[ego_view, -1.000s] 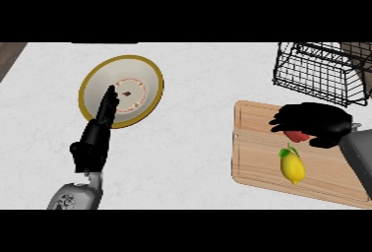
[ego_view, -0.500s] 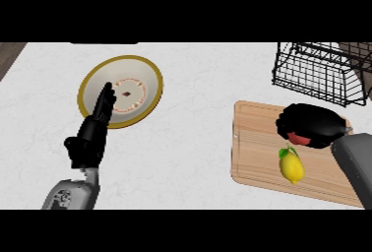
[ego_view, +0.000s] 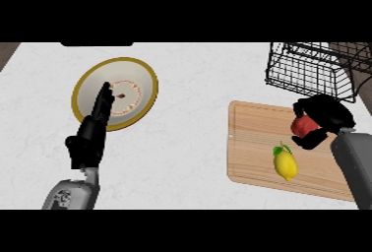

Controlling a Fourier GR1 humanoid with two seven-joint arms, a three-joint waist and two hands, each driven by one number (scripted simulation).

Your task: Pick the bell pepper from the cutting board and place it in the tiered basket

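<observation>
A red bell pepper sits at the right part of the wooden cutting board, mostly hidden by my right hand, whose fingers and thumb curl round it. The black wire tiered basket stands just beyond the board at the back right. My left hand rests open at the left, fingers straight and pointing up over a plate.
A yellow lemon with a green stem lies on the board just below the pepper. A round plate with a yellow rim lies at the left on the white counter.
My right hand has closed round the pepper and shifted slightly toward the right with it. The left hand has stayed in place.
</observation>
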